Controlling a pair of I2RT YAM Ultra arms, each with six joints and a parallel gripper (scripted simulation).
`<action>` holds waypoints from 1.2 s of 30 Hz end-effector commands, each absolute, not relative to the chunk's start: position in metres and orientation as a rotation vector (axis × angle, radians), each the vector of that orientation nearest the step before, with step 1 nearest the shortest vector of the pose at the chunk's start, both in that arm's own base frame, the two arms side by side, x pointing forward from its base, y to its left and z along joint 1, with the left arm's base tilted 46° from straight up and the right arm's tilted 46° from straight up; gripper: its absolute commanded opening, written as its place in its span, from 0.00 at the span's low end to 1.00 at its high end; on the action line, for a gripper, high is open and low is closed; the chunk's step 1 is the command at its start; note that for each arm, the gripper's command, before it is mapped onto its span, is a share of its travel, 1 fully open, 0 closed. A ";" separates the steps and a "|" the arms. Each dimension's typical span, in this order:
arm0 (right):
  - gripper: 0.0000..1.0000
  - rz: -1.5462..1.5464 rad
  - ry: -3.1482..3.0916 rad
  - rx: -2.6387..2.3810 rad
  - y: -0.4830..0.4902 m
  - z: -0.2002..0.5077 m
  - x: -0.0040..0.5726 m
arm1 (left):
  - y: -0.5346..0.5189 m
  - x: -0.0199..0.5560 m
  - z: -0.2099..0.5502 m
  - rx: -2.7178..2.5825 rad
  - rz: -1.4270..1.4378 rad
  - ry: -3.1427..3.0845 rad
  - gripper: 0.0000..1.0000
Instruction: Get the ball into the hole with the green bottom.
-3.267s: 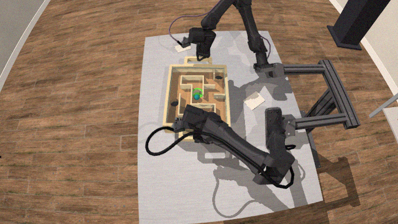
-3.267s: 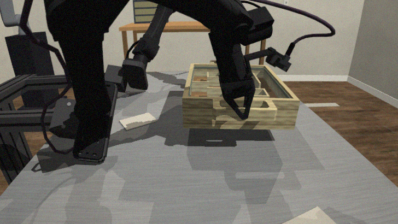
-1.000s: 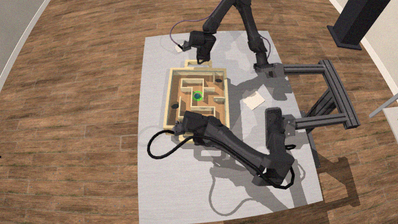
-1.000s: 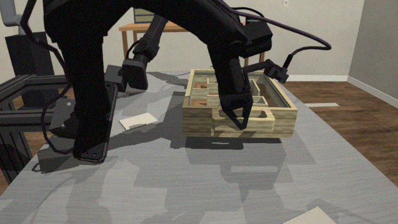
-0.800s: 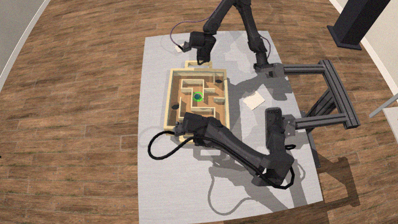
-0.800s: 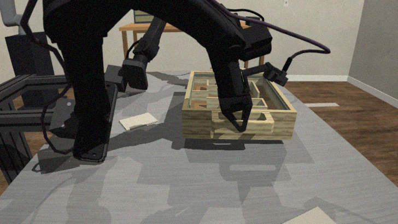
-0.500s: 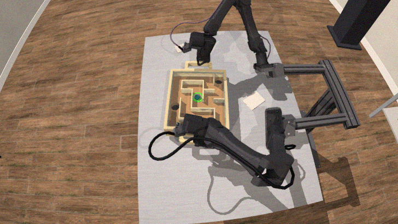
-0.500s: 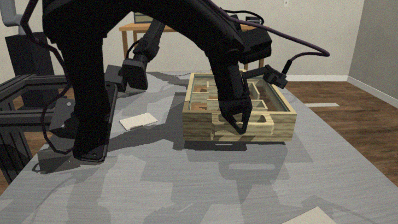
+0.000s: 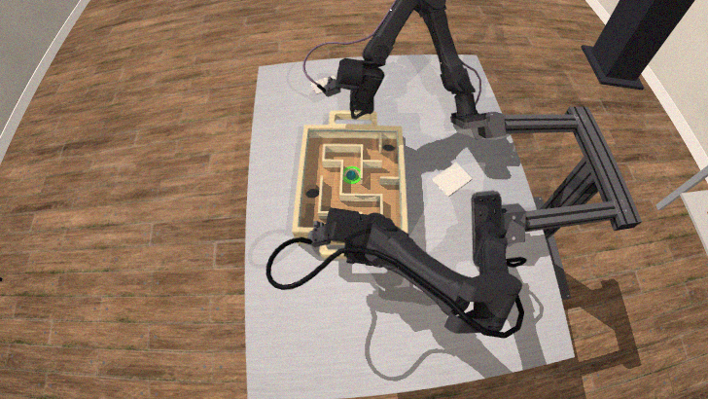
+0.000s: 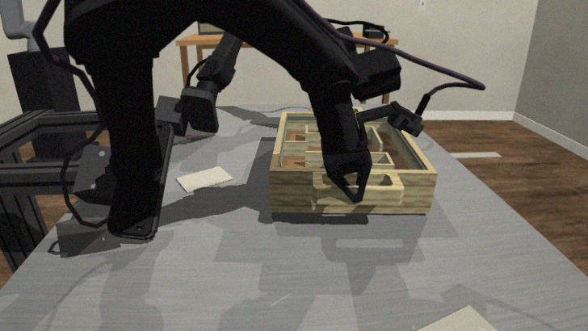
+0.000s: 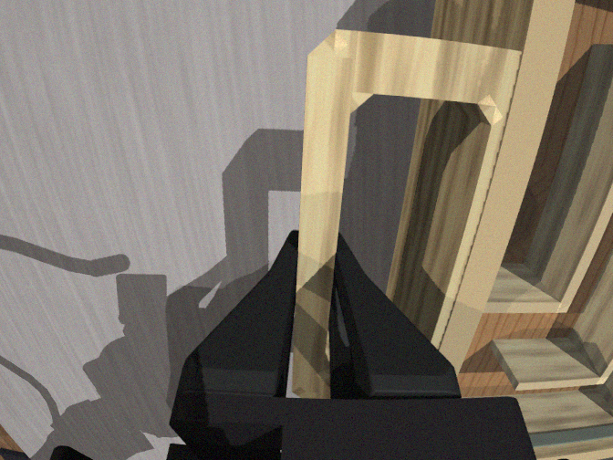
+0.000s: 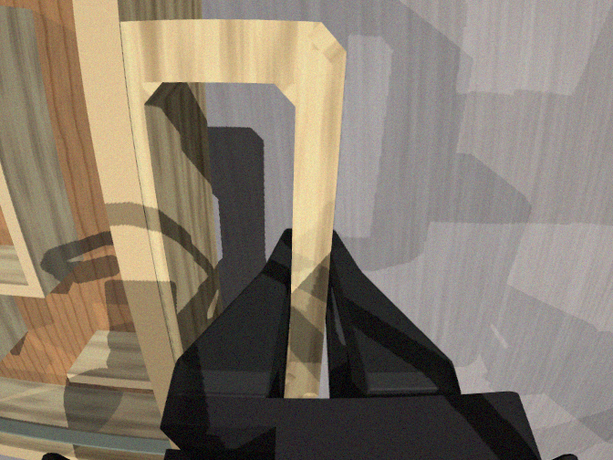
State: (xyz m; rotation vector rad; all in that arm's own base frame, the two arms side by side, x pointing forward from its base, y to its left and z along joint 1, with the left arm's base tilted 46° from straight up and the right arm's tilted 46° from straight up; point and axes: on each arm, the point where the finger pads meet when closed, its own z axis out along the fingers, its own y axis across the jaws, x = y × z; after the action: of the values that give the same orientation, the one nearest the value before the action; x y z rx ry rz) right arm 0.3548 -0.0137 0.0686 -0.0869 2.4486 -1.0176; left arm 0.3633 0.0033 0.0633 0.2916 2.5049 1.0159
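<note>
Blue ball seems in the green-ringed hole; your jaws both grasp the pale wooden board's handles. Lowering and release remain.

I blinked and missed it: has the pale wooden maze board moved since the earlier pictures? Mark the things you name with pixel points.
Yes, down: the pale wooden maze board (image 9: 300, 178) (image 10: 291, 189) (image 11: 512, 172) (image 12: 111, 99) is now nearer the flat grey table (image 9: 287, 337) (image 10: 205, 254) (image 11: 98, 148) (image 12: 569, 148) below.
</note>
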 end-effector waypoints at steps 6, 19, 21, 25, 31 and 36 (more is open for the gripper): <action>0.00 -0.992 2.350 -0.085 -0.001 0.091 0.370 | -0.017 0.384 0.083 0.288 0.920 2.408 0.00; 0.00 -0.967 2.327 -0.058 0.004 0.101 0.379 | -0.013 0.380 0.066 0.317 0.952 2.445 0.36; 0.00 -0.967 2.327 -0.058 0.004 0.101 0.379 | -0.015 0.381 0.070 0.312 0.944 2.435 0.36; 0.00 -0.967 2.327 -0.058 0.004 0.101 0.379 | -0.014 0.381 0.071 0.310 0.945 2.433 0.36; 0.36 -0.967 2.327 -0.058 0.004 0.101 0.379 | -0.014 0.380 0.071 0.315 0.950 2.439 0.36; 0.36 -0.994 2.356 -0.084 0.003 0.087 0.378 | -0.014 0.380 0.071 0.312 0.949 2.439 0.36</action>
State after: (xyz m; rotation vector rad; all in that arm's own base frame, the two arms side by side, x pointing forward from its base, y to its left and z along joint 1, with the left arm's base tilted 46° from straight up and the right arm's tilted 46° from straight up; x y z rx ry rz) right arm 0.3604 -0.0135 0.0752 -0.0727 2.4115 -1.0200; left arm 0.3744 -0.0018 0.0670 0.2844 2.4579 0.9727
